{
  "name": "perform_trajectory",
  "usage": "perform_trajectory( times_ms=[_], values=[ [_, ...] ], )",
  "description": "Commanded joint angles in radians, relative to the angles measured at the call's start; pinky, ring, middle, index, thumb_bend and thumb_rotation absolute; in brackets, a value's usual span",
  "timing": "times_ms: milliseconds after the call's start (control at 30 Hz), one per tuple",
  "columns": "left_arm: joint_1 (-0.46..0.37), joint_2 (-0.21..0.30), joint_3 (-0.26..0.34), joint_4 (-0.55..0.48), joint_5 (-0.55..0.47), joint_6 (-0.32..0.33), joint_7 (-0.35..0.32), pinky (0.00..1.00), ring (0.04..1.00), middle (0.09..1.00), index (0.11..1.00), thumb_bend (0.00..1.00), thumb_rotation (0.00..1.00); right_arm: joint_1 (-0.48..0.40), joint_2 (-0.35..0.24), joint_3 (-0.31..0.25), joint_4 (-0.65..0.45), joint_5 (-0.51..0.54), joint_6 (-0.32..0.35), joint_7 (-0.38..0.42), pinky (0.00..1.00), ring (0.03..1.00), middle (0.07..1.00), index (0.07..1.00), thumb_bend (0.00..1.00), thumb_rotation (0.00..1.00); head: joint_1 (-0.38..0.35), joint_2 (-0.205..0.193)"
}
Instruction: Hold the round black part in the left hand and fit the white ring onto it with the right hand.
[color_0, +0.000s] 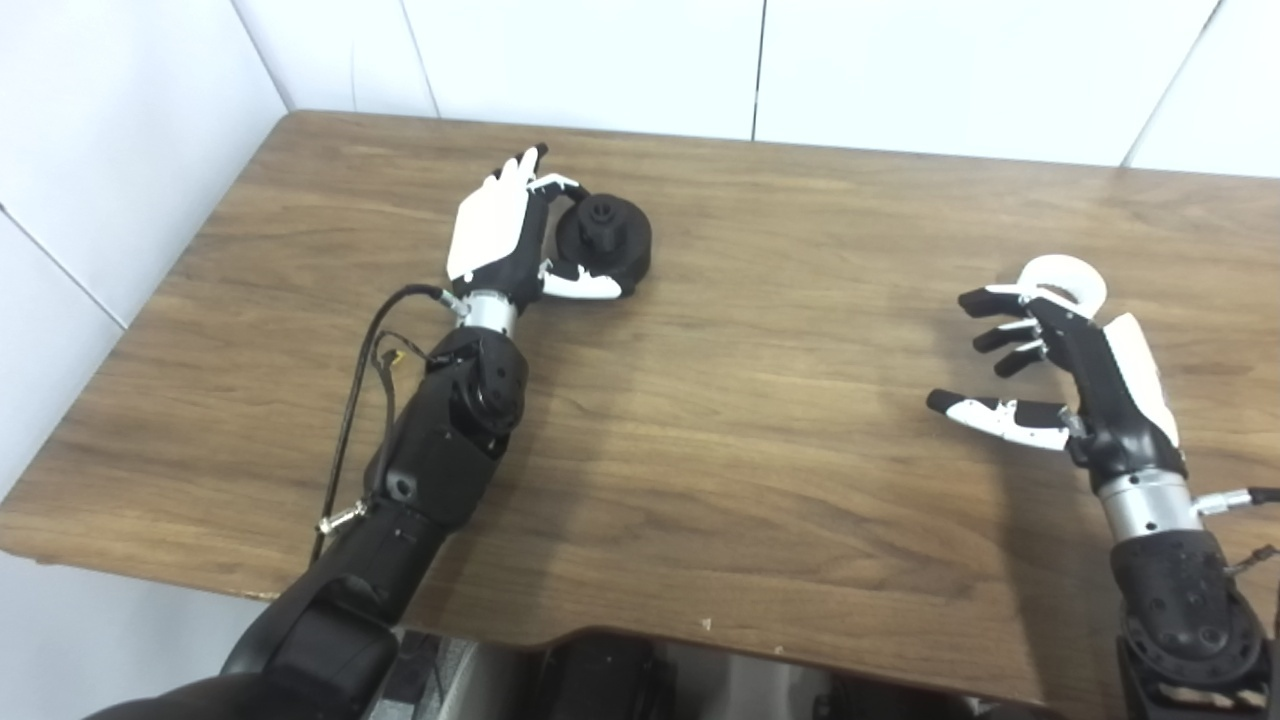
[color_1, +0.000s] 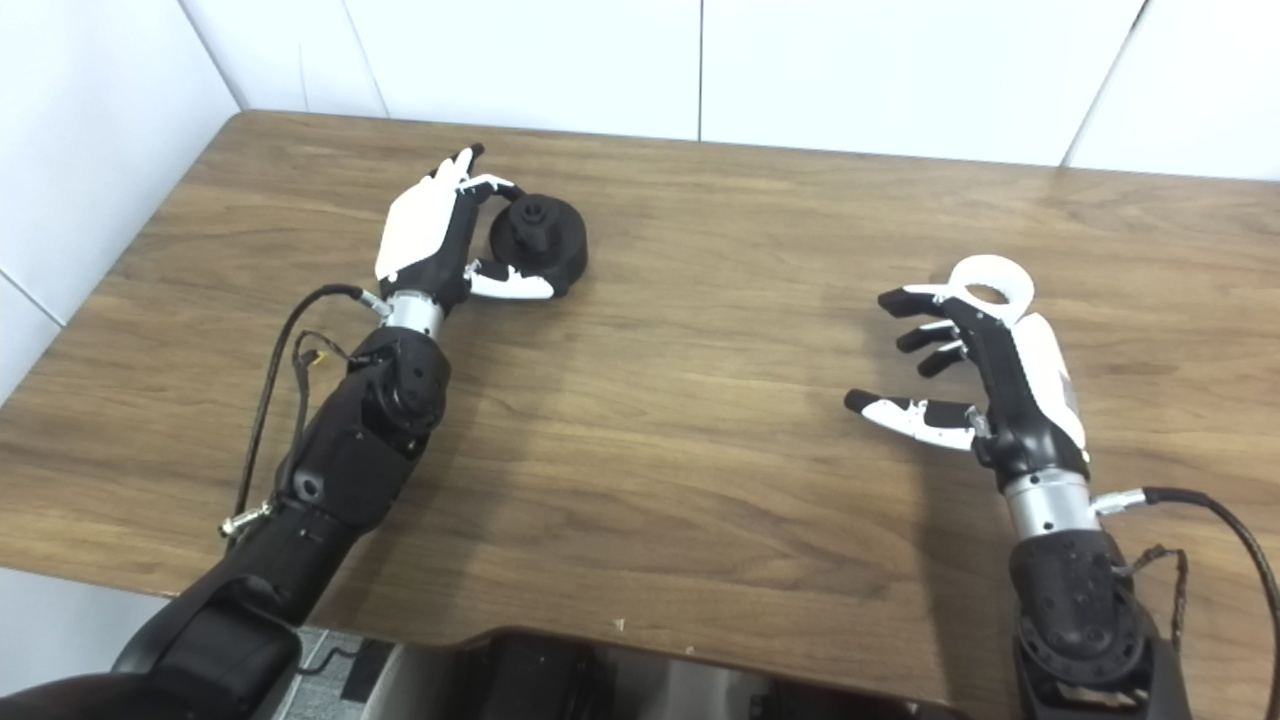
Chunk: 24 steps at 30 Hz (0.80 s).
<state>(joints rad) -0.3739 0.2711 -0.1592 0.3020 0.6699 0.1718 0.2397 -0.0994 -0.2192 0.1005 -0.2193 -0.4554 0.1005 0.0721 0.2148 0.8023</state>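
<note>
I'm curling my left hand (color_0: 497, 232) around the round black part (color_0: 604, 243) near the table (color_1: 640, 480)'s far-left corner, grip not yet firm. My right hand (color_1: 985, 370) is partly closed beside the white ring (color_1: 990, 290) toward the right edge; opening comes next.

The near rim of the white ring (color_1: 990, 283) lay hidden behind the right hand (color_1: 985, 365), so whether any fingertip touched it could not be told. The left hand (color_0: 510, 235) covered the left side of the round black part (color_0: 605, 240), and contact there was unclear too. The tabletop (color_0: 760, 420) was cut off at the right edge and near right corner. Both upper arms ran out past the bottom edge.
</note>
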Motion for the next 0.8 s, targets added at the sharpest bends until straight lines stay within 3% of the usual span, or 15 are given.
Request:
perform_trajectory(
  times_ms=[0, 333, 567, 767],
  values=[
    [-0.044, 0.014, 0.006, -0.011, 0.009, -0.024, 0.033, 1.0, 1.0, 1.0, 0.599, 0.87, 0.27, -0.031, -0.005, -0.012, -0.047, 0.003, -0.016, -0.01, 0.49, 0.614, 0.721, 0.689, 0.72, 0.09, -0.001, 0.0],
    [-0.023, 0.005, -0.025, -0.035, 0.0, -0.005, -0.034, 1.0, 1.0, 1.0, 0.591, 0.89, 0.25, -0.038, -0.009, -0.016, -0.06, 0.006, -0.004, -0.004, 0.5, 0.616, 0.718, 0.687, 0.73, 0.07, -0.004, 0.004],
    [-0.005, 0.0, -0.065, -0.04, -0.01, -0.042, -0.066, 1.0, 1.0, 0.999, 0.586, 0.92, 0.3, -0.042, -0.009, -0.018, -0.063, 0.005, -0.004, -0.003, 0.51, 0.625, 0.72, 0.691, 0.72, 0.06, -0.005, 0.005],
    [0.012, 0.0, -0.1, -0.081, 0.003, -0.028, -0.111, 1.0, 1.0, 1.0, 0.596, 0.92, 0.33, -0.044, -0.007, -0.018, -0.066, 0.004, -0.004, -0.004, 0.51, 0.627, 0.719, 0.69, 0.72, 0.07, -0.006, 0.007]
  ],
)
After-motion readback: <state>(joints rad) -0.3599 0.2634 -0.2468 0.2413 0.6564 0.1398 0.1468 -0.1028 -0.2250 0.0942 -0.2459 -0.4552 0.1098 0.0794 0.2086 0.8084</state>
